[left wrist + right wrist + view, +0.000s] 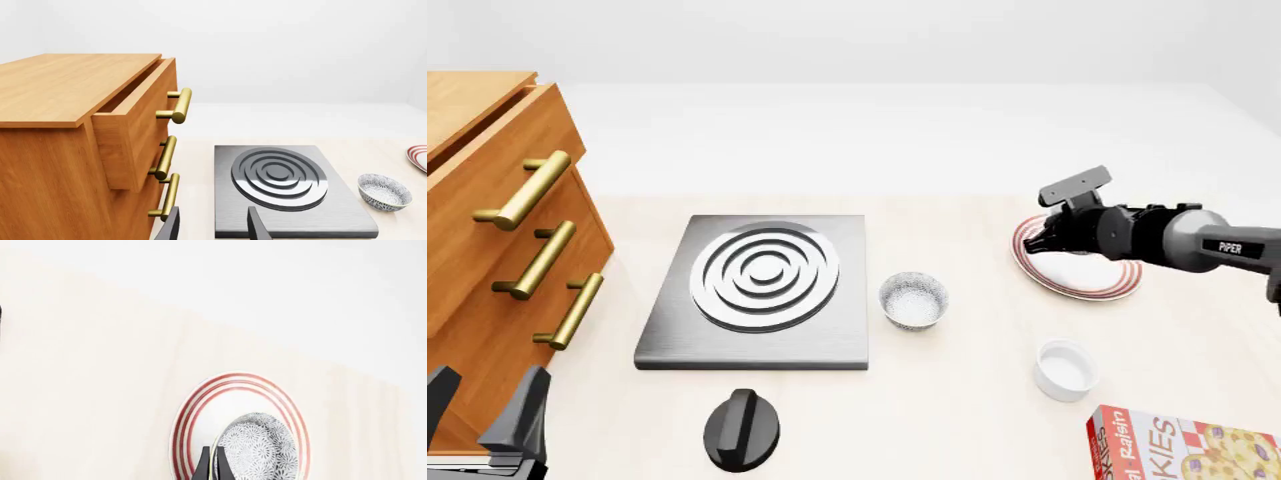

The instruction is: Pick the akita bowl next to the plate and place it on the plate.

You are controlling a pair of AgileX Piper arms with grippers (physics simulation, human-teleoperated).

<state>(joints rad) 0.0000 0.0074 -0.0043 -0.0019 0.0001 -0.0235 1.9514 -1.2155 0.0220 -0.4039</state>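
- Fingers of the left gripper [487, 400] stand spread and idle at the near left, beside the wooden drawer cabinet [481, 190].
- Moving right: a stove burner plate [761, 285], then a second speckled bowl [914, 298] on the surface [961, 420], unheld.
- Far right, the right gripper [213, 465] pinches the akita bowl [260, 450] by its rim, tilted over the plate [200, 410].
- Placing appears under way; next it likely needs lowering, levelling, then release.

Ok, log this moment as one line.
right gripper: shut on akita bowl | bowl: tilted above plate | left gripper: open, idle | second bowl: beside stove
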